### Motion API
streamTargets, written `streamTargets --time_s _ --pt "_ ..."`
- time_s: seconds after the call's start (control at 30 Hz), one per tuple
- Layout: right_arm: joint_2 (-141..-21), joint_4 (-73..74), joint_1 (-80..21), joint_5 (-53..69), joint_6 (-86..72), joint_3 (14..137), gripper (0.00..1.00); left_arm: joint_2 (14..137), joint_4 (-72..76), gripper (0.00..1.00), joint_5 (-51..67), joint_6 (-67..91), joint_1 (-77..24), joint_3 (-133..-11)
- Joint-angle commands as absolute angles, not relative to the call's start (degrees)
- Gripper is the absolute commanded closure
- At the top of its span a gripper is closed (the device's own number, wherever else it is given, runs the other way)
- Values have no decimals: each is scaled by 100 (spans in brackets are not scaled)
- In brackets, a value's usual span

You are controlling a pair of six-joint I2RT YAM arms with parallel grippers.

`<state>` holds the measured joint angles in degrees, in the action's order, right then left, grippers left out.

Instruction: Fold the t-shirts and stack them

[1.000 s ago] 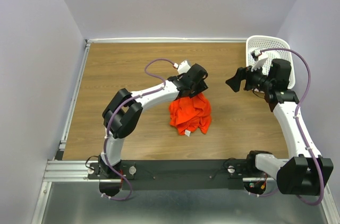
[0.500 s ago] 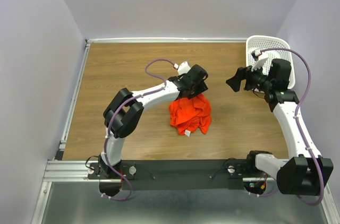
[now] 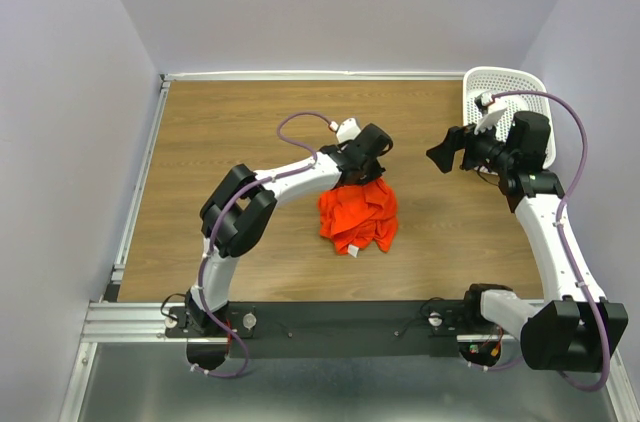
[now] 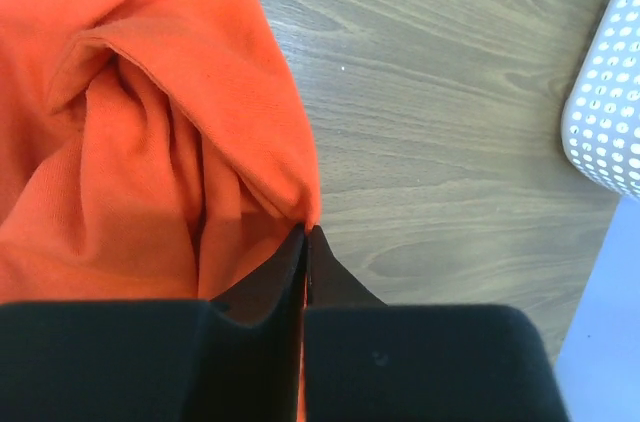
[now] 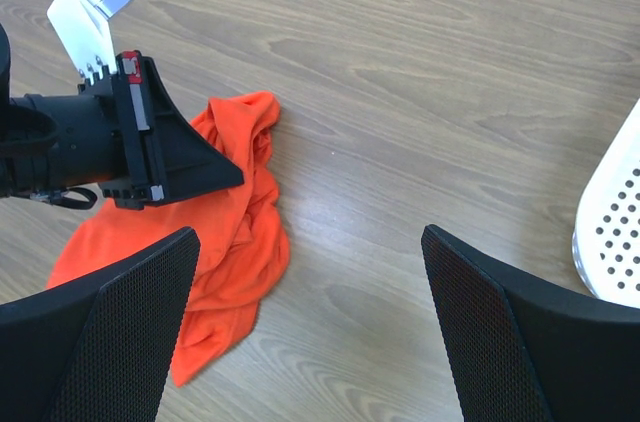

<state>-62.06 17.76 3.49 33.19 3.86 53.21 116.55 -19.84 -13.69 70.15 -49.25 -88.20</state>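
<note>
left claw (image 4: pixel 306 232) is clenched on a fold at the far edge of the bright orange-red fabric t-shirt (image 3: pixel 358 214), w/ a sliver of cloth showing btw its pressed-together tips. the shirt lies crumpled in a heap abt mid-way across the brown wood-grain surface (image 3: pixel 230 132), small white label (image 3: pixel 352 252) at its near edge. right claw (image 3: pixel 438 156) hangs right of the heap, spread wide w/ nothing in it. white plastic lattice basket (image 3: pixel 505 82) sits at the far right corner, well apart from the shirt.
</note>
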Motion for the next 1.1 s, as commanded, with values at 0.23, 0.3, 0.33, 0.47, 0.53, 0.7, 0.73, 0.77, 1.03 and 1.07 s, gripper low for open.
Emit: streamTargets --time_s 0.23,0.3,0.33,0.47,0.53,0.7,0.73,0.77,1.03,1.07 --pt "-6038 1688 378 3173 369 5229 0 10769 -1504 100 -1907 5551 -5001 -8895" --pt "-6012 1688 378 3164 387 5221 0 10426 -987 100 -1925 5013 -5001 -8790" --pt "-6012 1688 378 3164 395 5221 0 10015 -723 100 -1864 4644 -5001 -8598" --pt "-5950 1687 387 3251 465 5203 0 8949 743 100 -1137 2914 -5001 -8183" --pt "-5907 1688 387 3505 553 5194 0 8519 975 100 -801 2533 -5001 -8209" --pt "-5766 1714 387 4428 808 5089 0 7999 1090 100 -211 1986 -5001 -8490" --pt "-5731 1731 387 4900 913 5045 0 7868 1072 100 -159 1891 -5001 -8551" --pt "-5730 1758 387 5183 966 5036 0 7814 994 100 -141 1872 -5001 -8595" --pt "-5827 1802 299 7118 1108 4904 0 7445 923 100 -26 1863 -5001 -8719" --pt "-5879 1802 238 7319 1073 4904 0 7418 923 100 122 1855 -5001 -8719"
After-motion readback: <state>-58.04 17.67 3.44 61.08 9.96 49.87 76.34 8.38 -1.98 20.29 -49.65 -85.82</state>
